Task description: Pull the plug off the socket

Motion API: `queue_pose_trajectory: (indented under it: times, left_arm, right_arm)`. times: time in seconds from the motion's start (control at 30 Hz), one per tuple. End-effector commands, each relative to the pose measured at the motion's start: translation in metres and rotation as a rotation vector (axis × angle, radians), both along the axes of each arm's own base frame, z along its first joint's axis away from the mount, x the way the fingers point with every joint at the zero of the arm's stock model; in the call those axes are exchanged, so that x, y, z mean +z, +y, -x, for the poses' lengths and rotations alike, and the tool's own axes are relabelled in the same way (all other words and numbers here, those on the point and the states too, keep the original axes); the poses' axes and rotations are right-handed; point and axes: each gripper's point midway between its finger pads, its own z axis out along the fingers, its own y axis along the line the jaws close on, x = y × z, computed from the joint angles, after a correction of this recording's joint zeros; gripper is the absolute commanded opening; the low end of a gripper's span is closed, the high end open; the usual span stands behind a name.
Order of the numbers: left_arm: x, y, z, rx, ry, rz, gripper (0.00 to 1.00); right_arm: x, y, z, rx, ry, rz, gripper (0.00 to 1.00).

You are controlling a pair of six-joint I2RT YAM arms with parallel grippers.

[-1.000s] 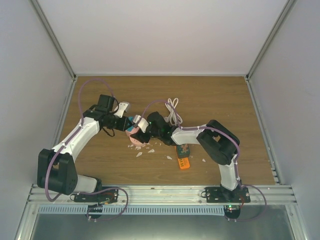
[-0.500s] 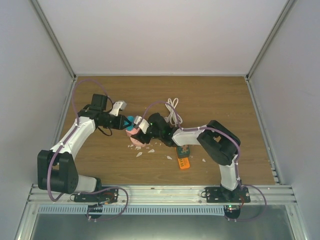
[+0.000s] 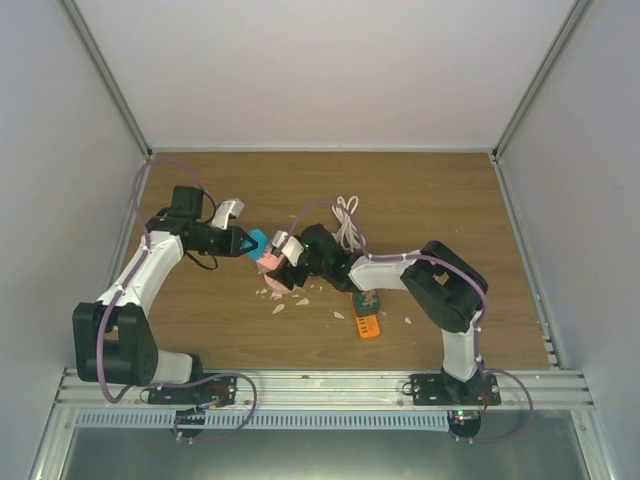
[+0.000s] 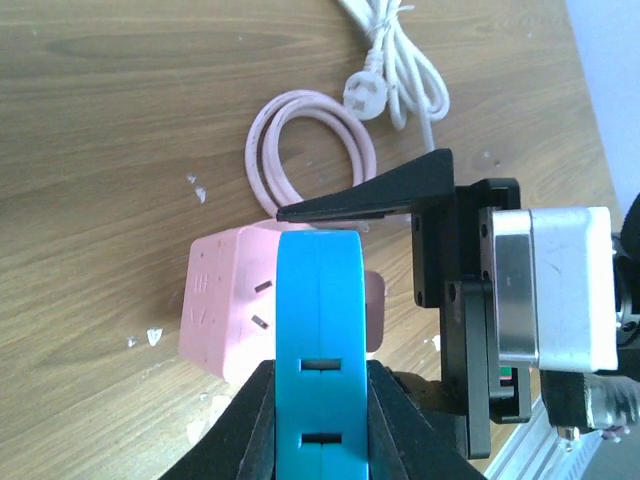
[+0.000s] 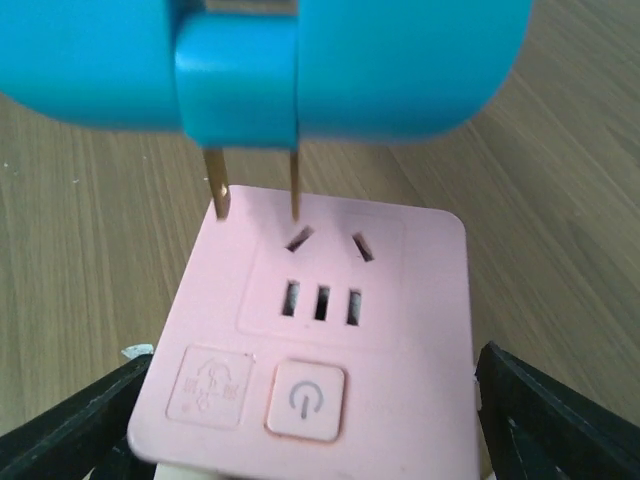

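The blue plug point(image 3: 258, 240) point(image 4: 320, 330) is clamped in my left gripper point(image 3: 248, 242) point(image 4: 320, 372), whose jaws press on both of its flat sides. Its two brass prongs point(image 5: 218, 185) hang free just above the pink socket point(image 5: 330, 330) point(image 3: 271, 270) point(image 4: 225, 300), out of the slots. The socket lies on the wooden table. My right gripper point(image 3: 279, 264) point(image 5: 315, 405) straddles it with its black fingers point(image 5: 70, 425) at either side. A thin gap shows at the right finger, so the jaws stand open.
A coiled white cable point(image 3: 347, 222) point(image 4: 400, 60) lies behind the socket, and the socket's pink cord point(image 4: 300, 130) loops beside it. An orange object point(image 3: 367, 325) and white chips point(image 3: 280, 306) lie in front. White walls close in three sides.
My left gripper has drawn back to the left with the blue plug, and its prongs have come out of the socket. The right jaws have widened around the socket.
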Motion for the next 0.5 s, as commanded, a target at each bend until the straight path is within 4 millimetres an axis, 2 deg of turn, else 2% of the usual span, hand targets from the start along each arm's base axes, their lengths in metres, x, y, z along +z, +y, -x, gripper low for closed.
queue_pose_trajectory:
  times: [0.0, 0.1, 0.27, 0.4, 0.47]
  left_arm:
    - [0.032, -0.002, -0.006, -0.025, -0.066, 0.088, 0.00]
    - [0.050, 0.001, -0.009, -0.039, -0.128, 0.129, 0.00]
    - [0.089, -0.002, -0.010, -0.090, -0.266, 0.168, 0.00]
    - [0.109, -0.010, -0.001, -0.209, -0.384, 0.179, 0.00]
    - [0.117, -0.012, 0.003, -0.252, -0.442, 0.184, 0.00]
  right_arm:
    - [0.024, -0.007, 0.003, 0.017, -0.016, -0.018, 0.89]
    - [0.042, -0.008, 0.008, 0.038, -0.022, -0.049, 0.93]
    - [0.073, -0.011, 0.012, 0.099, -0.021, -0.099, 0.94]
    - [0.093, -0.020, 0.017, 0.189, 0.015, -0.116, 0.91]
    - [0.103, -0.032, 0.019, 0.269, 0.059, -0.111, 0.90]
